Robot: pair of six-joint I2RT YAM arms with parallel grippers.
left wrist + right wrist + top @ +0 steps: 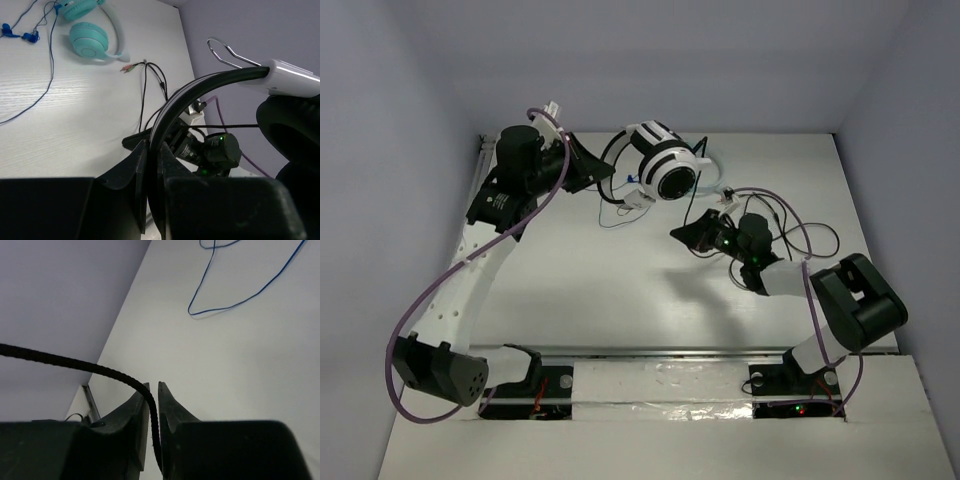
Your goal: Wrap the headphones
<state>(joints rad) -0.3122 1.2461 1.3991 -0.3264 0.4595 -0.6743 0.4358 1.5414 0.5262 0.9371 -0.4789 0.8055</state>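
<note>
The headphones (663, 168) have a black-and-white headband and white earcups, and hang above the back of the table. My left gripper (603, 176) is shut on the headband (200, 87), which runs up from between its fingers (152, 152) in the left wrist view. My right gripper (680, 235) is just in front of the headphones and is shut on their dark braided cable (75, 362), which passes between its fingertips (154, 386) and leads up to the headphones. More of the cable (150, 95) lies on the table and ends in plugs (127, 68).
Smaller teal headphones (90, 37) lie on the table behind, with a thin blue cable (240, 297) looping across it. They are mostly hidden in the top view. Walls close the table on the left, back and right.
</note>
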